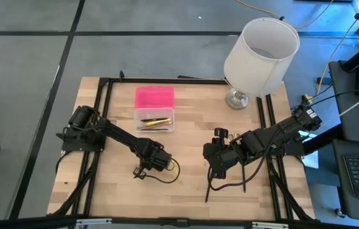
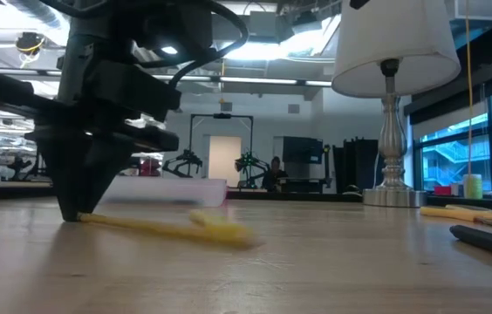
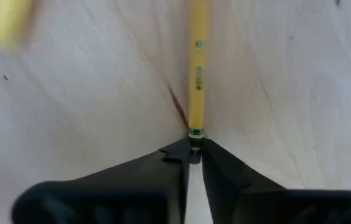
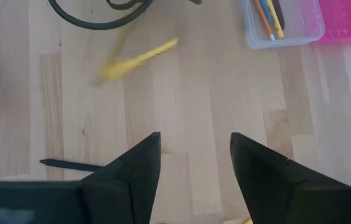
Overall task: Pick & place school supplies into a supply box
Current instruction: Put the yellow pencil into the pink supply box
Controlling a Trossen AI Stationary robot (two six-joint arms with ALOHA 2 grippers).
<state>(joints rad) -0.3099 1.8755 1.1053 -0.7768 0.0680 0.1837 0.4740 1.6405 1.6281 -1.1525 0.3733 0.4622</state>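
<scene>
1. My left gripper (image 3: 193,151) was down at the wooden bench (image 1: 186,191), its two fingers pinched together on the end of one yellow pencil (image 3: 197,68); the wrist view showed the pencil's tip caught right between the fingertips.
2. In the low view that yellow pencil (image 2: 163,227) lay flat on the bench, one end under my left gripper (image 2: 78,214), the rest stretching away from it.
3. My right gripper (image 4: 194,162) hovered over bare bench on the right side, its two fingers spread apart with nothing between them.
4. One supply box (image 1: 154,119) sat near the far-middle of the bench: a clear tray with its pink lid (image 1: 154,97) folded open behind it.
5. Inside the tray I could see at least three thin sticks (image 4: 269,15), yellow and orange among them; an exact count I could not tell.
6. Two black pens (image 4: 70,165) lay loose on the bench near my right gripper.
7. One white lamp (image 1: 260,48) stood at the bench's far right corner.
</scene>
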